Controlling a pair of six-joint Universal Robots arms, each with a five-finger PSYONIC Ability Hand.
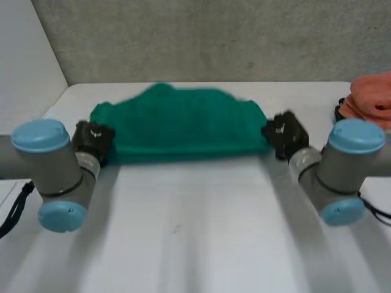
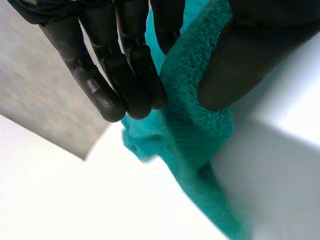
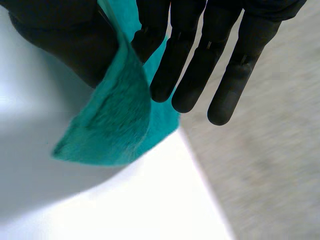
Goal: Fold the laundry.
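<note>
Green towel (image 1: 183, 125) lies across the far half of the white worktop (image 1: 195, 244). The left hand (image 1: 93, 141) and right hand (image 1: 286, 134) each pinch one end of its near edge between thumb and straight fingers (image 2: 135, 75). It is thick, nubby terry with a rumpled outline. Folding looks barely begun, and an orange cloth (image 1: 372, 97) lies folded.

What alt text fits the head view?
A green towel stretches across the far half of a white table, pinched at its left end by the left robot hand and at its right end by the right robot hand. An orange cloth sits folded at the table's far right edge.
</note>
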